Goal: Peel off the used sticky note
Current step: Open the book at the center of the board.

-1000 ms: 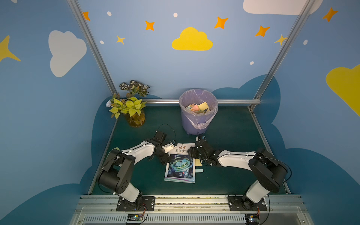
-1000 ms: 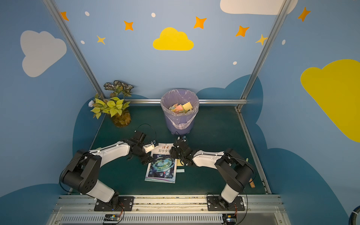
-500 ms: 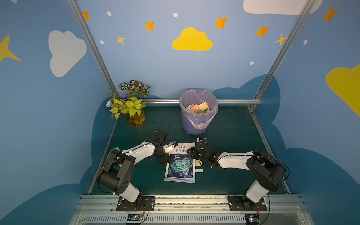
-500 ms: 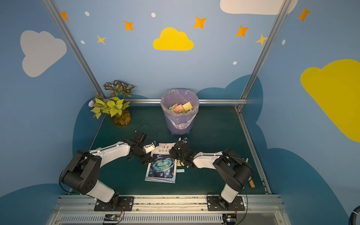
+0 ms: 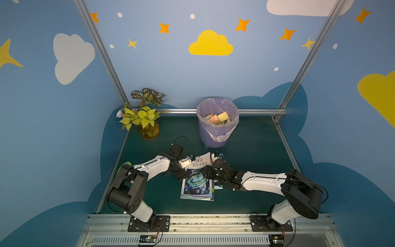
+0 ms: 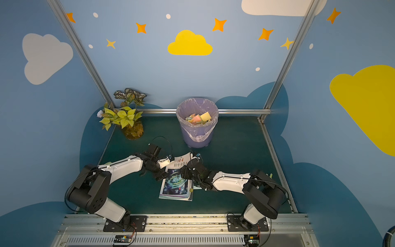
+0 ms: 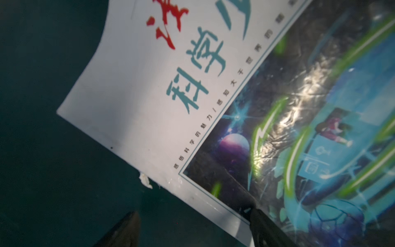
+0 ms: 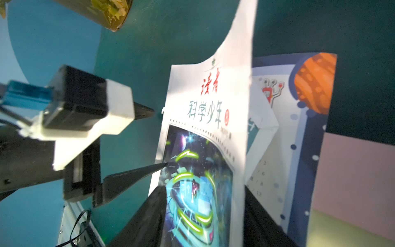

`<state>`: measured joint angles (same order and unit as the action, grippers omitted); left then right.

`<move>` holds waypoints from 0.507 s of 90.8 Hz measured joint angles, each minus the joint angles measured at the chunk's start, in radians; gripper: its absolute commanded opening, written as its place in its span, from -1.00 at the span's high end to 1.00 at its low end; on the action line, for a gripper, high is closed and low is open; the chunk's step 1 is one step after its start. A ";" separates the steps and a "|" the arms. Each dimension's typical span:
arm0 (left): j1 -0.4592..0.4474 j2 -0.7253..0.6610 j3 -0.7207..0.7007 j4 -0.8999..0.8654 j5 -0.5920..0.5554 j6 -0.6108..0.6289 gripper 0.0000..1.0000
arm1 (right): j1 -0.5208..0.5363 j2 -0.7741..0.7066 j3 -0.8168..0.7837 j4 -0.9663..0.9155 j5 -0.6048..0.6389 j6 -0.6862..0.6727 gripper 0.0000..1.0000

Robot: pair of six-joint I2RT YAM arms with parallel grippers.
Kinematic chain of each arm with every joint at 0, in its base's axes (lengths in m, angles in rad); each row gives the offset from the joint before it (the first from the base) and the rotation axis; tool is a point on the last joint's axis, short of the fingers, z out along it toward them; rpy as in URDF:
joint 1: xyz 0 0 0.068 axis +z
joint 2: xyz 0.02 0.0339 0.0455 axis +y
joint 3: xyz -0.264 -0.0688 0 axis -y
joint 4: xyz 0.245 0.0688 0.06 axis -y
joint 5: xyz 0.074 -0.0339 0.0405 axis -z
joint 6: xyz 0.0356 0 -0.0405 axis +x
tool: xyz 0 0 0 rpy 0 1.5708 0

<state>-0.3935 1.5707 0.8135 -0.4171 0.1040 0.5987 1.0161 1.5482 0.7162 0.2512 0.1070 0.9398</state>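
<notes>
Both top views: magazine (image 5: 197,188) on the green counter (image 5: 256,149), its front cover (image 5: 199,161) curled upward between the two arms. Left wrist: left end effector (image 7: 194,211) fingers spread, one tip on the cover, the other over bare counter. Right wrist: right end effector (image 8: 205,190) fingers apart, astride the raised cover edge; pink sticky note (image 8: 359,171) lies just beside the exposed inner page (image 8: 303,149).

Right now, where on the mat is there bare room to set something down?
Bare mat: between the bin and the right rail; between the plant and the bin; the front strip between the magazine and the base rail. Crowded: the middle, where the left arm and right arm meet over the magazine.
</notes>
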 measured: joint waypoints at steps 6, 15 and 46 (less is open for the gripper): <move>0.000 -0.005 -0.001 0.000 -0.006 0.000 -0.68 | 0.011 -0.004 0.011 -0.005 0.000 -0.001 -0.13; 0.005 -0.028 -0.008 -0.005 -0.016 0.000 -0.68 | 0.024 -0.004 0.034 -0.018 -0.001 -0.001 -0.12; 0.291 -0.297 0.086 -0.147 0.245 -0.013 -0.71 | 0.069 0.083 0.160 -0.023 -0.018 0.000 -0.13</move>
<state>-0.1028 1.2739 0.8993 -0.5640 0.3492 0.5854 1.0847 1.6310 0.8764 0.2283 0.0895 0.9394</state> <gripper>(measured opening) 0.852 0.560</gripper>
